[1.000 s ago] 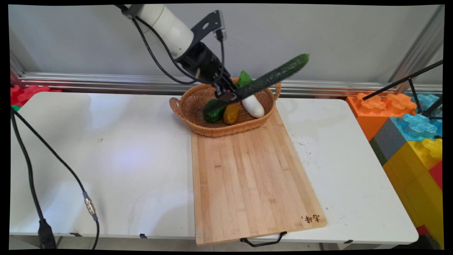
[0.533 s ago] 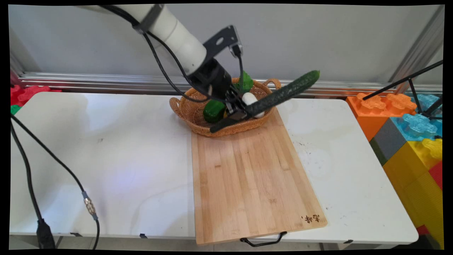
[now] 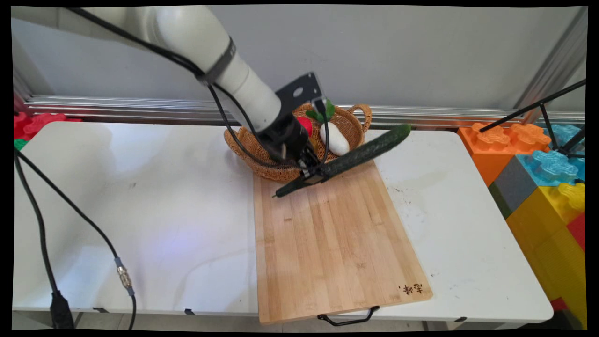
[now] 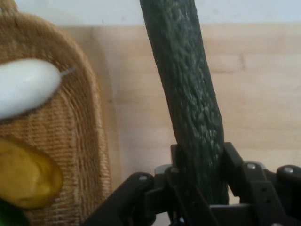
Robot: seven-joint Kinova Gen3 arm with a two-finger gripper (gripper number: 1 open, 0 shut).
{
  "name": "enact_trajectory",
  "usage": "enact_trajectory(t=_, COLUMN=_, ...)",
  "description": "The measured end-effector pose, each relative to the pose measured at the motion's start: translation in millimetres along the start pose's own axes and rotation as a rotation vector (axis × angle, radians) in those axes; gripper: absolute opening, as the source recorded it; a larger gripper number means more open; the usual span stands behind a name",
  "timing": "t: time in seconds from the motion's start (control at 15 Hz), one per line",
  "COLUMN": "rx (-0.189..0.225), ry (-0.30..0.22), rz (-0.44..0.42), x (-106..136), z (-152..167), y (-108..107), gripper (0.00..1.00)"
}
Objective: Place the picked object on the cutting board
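Claw (image 3: 312, 177) clamps your cucumber (image 3: 348, 159) near its lower end, fingers (image 4: 235, 165) pressed to both sides | cucumber slants up to the right, above the cutting board's (image 3: 327, 234) far edge | wicker basket (image 3: 348, 124) just behind, holding a white vegetable (image 3: 334, 139) and a yellow one (image 4: 26, 174).

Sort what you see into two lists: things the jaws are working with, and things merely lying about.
In hand:
gripper, shut on the cucumber
cutting board beneath it
wicker basket just behind

Lying about:
white radish
yellow vegetable
red vegetable
toy blocks
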Motion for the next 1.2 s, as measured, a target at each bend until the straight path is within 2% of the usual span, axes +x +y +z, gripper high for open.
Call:
enact_trajectory(t=0.4, rx=-0.008, ry=-0.036, rz=-0.004, x=-16.6, z=33.6, y=-0.2, gripper=0.0)
enact_trajectory(t=0.8, rx=-0.006, ry=-0.067, rz=-0.008, x=-26.4, z=47.4, y=2.0, gripper=0.0)
enact_trajectory(t=0.87, rx=-0.007, ry=-0.072, rz=-0.011, x=-27.2, z=47.8, y=3.1, gripper=1.0)
enact_trajectory(t=1.2, rx=-0.002, ry=-0.051, rz=-0.046, x=-13.7, z=35.6, y=9.7, gripper=1.0)
